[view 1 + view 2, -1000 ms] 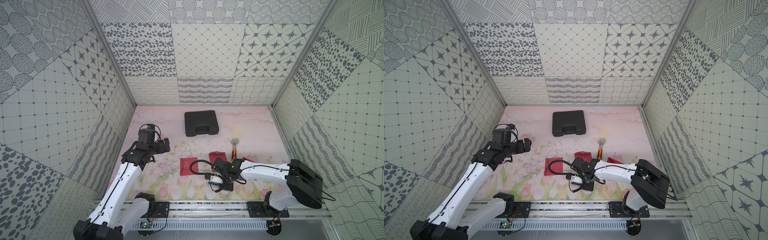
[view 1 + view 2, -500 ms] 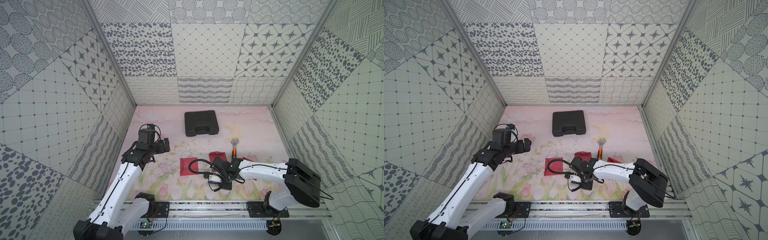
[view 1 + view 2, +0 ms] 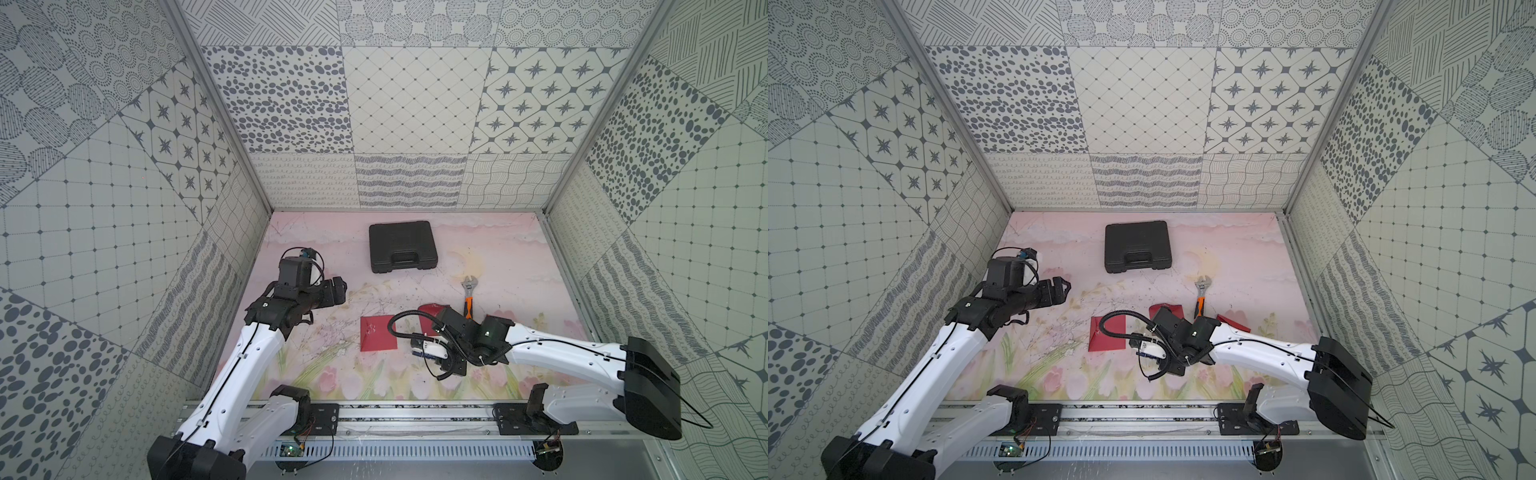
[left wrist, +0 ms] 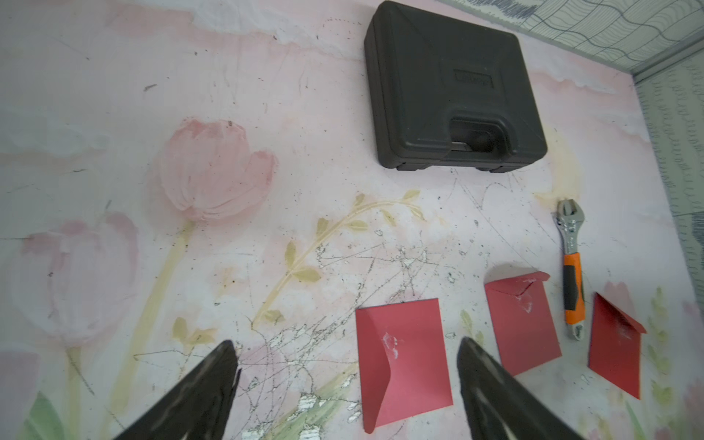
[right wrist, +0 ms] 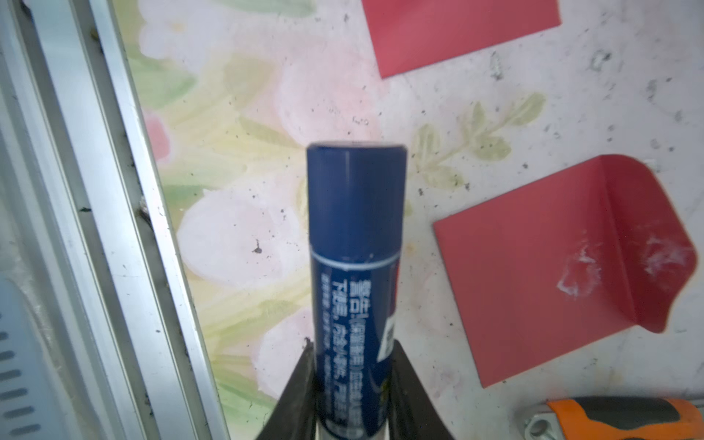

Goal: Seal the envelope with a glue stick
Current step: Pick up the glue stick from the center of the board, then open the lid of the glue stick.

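The right claw clamps the glue stick by its body, leaving the cap free, likely for the left claw, spread wide, to pull off.

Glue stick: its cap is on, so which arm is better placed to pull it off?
Left. The right pincer is shut on the body of the glue stick, leaving the blue cap sticking out free. The left pincer is open and empty.
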Controlling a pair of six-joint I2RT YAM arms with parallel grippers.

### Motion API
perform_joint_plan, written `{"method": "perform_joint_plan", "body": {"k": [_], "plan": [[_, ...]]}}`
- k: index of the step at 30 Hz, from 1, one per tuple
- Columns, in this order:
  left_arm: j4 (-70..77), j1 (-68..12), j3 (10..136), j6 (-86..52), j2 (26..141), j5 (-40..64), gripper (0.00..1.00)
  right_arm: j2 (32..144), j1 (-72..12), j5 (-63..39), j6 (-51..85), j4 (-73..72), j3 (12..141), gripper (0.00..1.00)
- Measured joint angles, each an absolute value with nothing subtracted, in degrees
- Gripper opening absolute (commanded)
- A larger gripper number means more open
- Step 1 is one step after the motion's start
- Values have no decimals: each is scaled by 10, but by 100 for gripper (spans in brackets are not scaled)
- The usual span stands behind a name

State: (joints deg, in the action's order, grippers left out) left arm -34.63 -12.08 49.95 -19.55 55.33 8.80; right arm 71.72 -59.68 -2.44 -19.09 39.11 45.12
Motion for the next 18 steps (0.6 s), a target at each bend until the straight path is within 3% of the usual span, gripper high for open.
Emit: {"method": "perform_joint_plan", "body": {"k": [9, 18], "plan": [[-336, -160, 501, -227, 513, 187, 82, 587, -521, -76, -127, 345, 455, 10], [-331, -251, 528, -251, 527, 239, 80, 577, -498, -156, -96, 311, 473, 8]]}}
